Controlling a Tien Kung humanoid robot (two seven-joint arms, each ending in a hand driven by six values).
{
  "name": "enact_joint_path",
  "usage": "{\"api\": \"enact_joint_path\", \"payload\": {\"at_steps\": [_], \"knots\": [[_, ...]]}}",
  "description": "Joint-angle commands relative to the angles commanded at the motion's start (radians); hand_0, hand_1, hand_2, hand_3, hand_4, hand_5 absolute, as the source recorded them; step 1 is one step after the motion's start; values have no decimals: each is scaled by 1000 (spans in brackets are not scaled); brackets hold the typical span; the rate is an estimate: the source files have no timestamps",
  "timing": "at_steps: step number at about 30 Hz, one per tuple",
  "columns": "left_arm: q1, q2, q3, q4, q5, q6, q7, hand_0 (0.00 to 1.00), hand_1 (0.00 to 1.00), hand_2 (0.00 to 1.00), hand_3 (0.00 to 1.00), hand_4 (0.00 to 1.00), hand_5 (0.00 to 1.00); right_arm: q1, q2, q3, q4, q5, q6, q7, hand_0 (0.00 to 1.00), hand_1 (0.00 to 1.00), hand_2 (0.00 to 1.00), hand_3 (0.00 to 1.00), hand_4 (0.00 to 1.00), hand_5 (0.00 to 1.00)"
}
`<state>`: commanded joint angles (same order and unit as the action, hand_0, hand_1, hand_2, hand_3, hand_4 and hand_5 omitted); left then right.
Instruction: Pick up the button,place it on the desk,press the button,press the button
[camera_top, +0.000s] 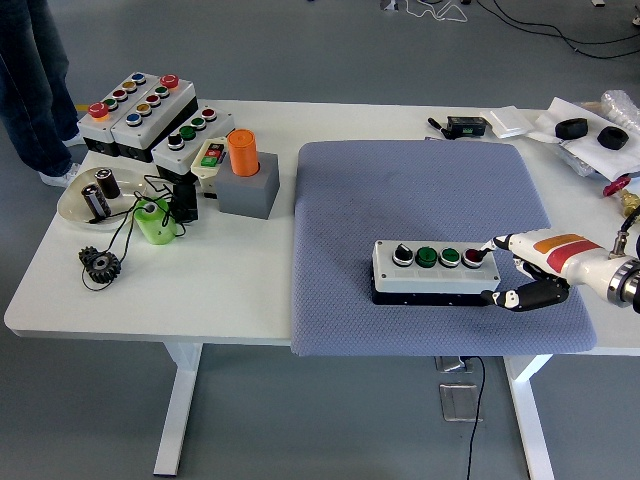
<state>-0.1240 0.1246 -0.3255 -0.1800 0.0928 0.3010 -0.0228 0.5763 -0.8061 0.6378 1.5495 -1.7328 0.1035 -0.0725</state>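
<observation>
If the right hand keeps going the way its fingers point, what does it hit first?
Probably the button box: the right hand points left at its right end, one finger by the red button, the thumb low against its side. Contact isn't clear from this view.

A long light-grey button box on a black base (434, 271), carrying a black rotary knob, two green buttons and one red button in a row, lies flat with its long side across the front part of the grey-blue mat on the white worktop.
</observation>
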Motion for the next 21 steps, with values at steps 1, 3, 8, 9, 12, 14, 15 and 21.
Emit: {"api": "enact_joint_path", "payload": {"at_steps": [1, 3, 8, 9, 12, 14, 15, 21], "knots": [[0, 0, -3, 0, 2, 0, 0, 656, 712, 707, 496, 324, 998, 2, 0, -2, 2, -2, 0, -1, 65, 2, 38, 770, 734, 627], [0, 0, -4, 0, 5, 0, 1, 656, 712, 707, 496, 324, 998, -1, -1, 5, 8, -4, -2, -1, 65, 2, 38, 770, 734, 627], [1, -1, -12, 0, 12, 1, 3, 655, 712, 707, 495, 324, 998, -15, -2, 70, 47, -11, -20, 1, 65, 2, 38, 769, 735, 629], [1, -1, -13, 0, 14, 1, 3, 655, 712, 707, 495, 324, 998, -13, -2, 77, 54, -12, -22, 1, 65, 2, 38, 769, 735, 629], [0, -1, -13, 0, 15, 1, 4, 655, 712, 707, 495, 324, 998, -5, 3, 84, 68, -13, -26, 1, 65, 2, 38, 769, 735, 629], [0, -1, -16, 0, 19, 1, 6, 654, 712, 706, 496, 324, 998, 2, 13, 78, 69, -14, -28, 0, 65, 2, 39, 769, 729, 626], [0, -1, -17, 0, 20, 2, 6, 654, 712, 706, 496, 324, 998, 4, 15, 76, 69, -14, -28, -1, 65, 2, 39, 769, 729, 626], [0, -3, -6, 0, 9, 1, 5, 654, 711, 705, 495, 322, 998, 19, 50, 36, 53, -21, -23, -8, 65, 2, 39, 768, 724, 623]]}}
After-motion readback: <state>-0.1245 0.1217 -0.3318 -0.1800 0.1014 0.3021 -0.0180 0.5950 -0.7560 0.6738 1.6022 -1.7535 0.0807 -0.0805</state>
